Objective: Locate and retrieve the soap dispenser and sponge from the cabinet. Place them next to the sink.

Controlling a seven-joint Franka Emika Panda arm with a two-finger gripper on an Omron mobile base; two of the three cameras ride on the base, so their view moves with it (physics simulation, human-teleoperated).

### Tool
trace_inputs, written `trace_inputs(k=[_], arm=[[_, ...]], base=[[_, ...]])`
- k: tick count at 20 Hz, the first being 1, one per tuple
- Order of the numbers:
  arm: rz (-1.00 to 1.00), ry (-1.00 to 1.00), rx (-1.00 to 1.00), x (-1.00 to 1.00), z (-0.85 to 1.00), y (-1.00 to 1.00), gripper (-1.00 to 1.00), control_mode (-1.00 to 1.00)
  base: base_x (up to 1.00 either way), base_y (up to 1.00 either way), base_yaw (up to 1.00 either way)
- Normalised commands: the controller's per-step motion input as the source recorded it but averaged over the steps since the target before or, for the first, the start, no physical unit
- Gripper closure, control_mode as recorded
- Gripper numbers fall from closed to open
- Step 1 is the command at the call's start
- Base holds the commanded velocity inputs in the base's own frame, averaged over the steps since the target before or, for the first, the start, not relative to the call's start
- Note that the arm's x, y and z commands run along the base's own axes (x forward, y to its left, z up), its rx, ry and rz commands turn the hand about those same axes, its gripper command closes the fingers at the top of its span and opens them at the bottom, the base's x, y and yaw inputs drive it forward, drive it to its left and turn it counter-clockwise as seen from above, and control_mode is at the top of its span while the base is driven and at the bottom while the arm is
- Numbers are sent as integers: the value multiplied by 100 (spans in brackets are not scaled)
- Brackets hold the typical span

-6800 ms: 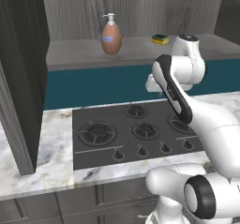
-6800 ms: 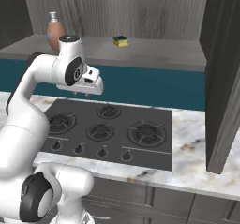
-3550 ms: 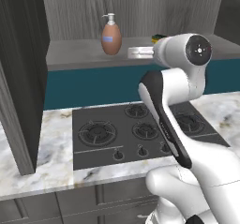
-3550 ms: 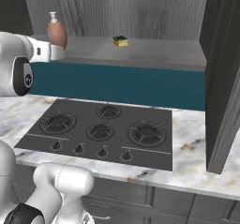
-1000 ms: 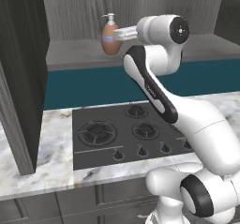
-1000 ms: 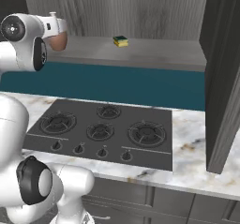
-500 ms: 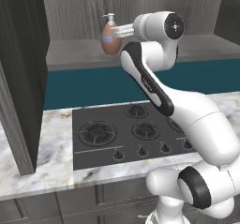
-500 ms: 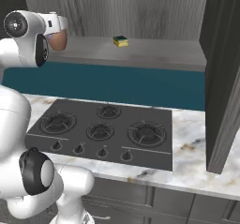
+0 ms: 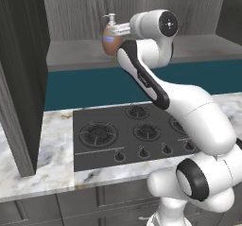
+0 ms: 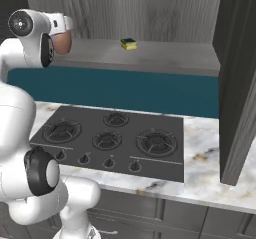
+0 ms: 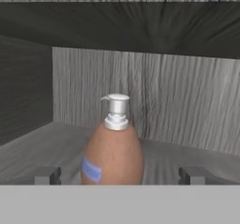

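- The dark grey wood-grain wall cabinet (image 9: 21, 73) has a dark side panel at the left of the left base view and a light grey shelf (image 9: 80, 55) inside
- The small bulbous reddish-brown soap dispenser (image 11: 114, 150), with white pump top and pale blue label band, stands upright on that shelf
- The white arm's gripper (image 11: 119, 175) is level with the bottle; its jaws stand spread wide, one fingertip (image 11: 47, 175) on each side of the bottle, apart from it
- The small yellow sponge with a dark green top (image 10: 128, 43) lies farther right on the shelf, well apart from the bottle
- Below, a black gas stovetop (image 10: 112, 140) sits in the marble worktop (image 10: 205, 155)
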Motion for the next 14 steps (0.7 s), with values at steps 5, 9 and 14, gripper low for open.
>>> trace_inputs(k=[5,9,14], arm=[[0,3,0,20,0,4,-100,-100],[0,2,0,18,0,9,-100,-100],[0,0,0,21,0,10,-100,-100]], base=[[0,0,0],[0,0,0],[0,0,0]])
